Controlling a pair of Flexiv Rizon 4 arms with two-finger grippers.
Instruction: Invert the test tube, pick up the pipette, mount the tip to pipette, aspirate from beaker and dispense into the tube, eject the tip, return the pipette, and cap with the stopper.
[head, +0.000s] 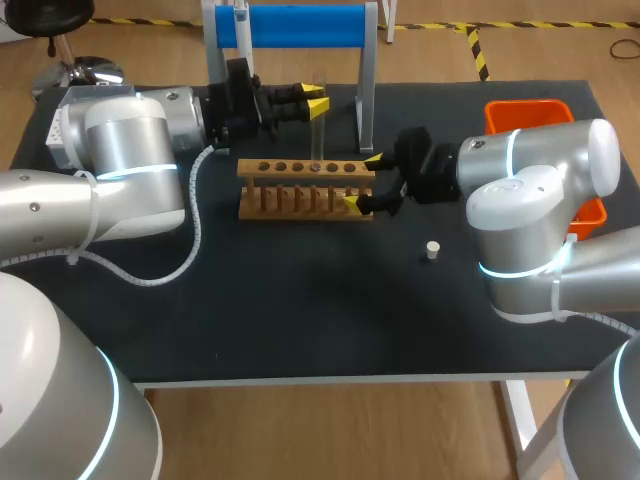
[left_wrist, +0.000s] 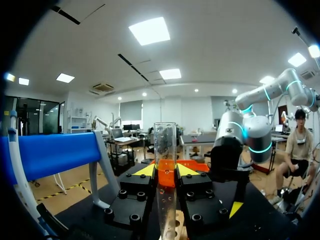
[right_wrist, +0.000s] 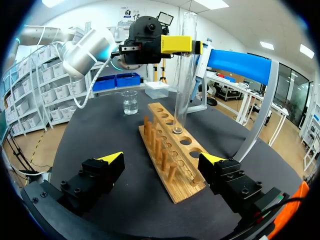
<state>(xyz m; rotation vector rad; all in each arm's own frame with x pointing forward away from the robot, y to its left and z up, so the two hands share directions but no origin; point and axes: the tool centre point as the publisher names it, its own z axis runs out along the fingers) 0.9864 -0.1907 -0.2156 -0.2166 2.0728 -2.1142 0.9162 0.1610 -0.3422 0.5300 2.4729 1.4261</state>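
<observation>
Glass test tube (left_wrist: 165, 150) stands upright, mouth up, clenched in the left claw (left_wrist: 165, 171), its bottom at a hole of the wooden rack (right_wrist: 162, 116). Right claw (right_wrist: 162, 159) is spread wide around the rack's end, grasping nothing. Better to lower the tube straight and slowly, and release only once it is seated.

black table (head: 300, 320), tan wooden rack (head: 300, 169), orange bin (head: 525, 113), clear tube (left_wrist: 165, 150), white stopper (head: 432, 250)
</observation>
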